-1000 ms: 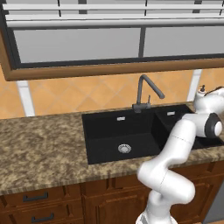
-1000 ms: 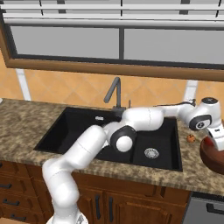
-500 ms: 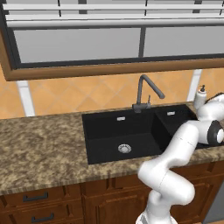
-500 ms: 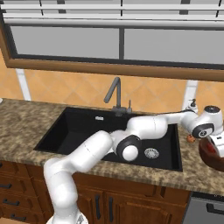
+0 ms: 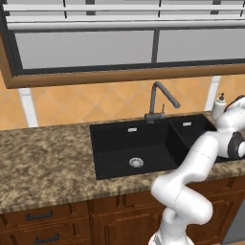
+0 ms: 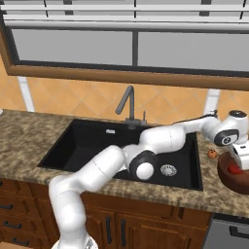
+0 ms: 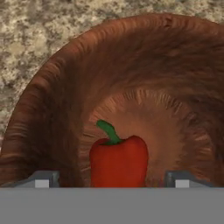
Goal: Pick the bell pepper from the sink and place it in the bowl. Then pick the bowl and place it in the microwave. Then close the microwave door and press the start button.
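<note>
Right base view recorded a speckled brown granite bench over dark wooden cabinet fronts, with orange diagonal tiles behind and a wide grey-paned window in a wooden frame above. The black two-basin sink sat let into the bench, its steel drain showing in the nearer basin and the dark angular faucet standing at its back edge. A small brownish item, too small to identify, lay on the bench just right of the sink.

The bowl stood on the bench at the right edge of that view, well right of the sink. The bell pepper lay inside the bowl, red, with its green stem up in the hand view. The tool hung just above the bowl. In the hand view its fingertips stood wide apart on either side of the pepper, clear of it: open, gripping nothing.

Left base view showed a white soap bottle at the back of the bench beside the arm.

Against the frame one second earlier, the hand had moved rightward and down over the bowl, and the pepper was released into it.
</note>
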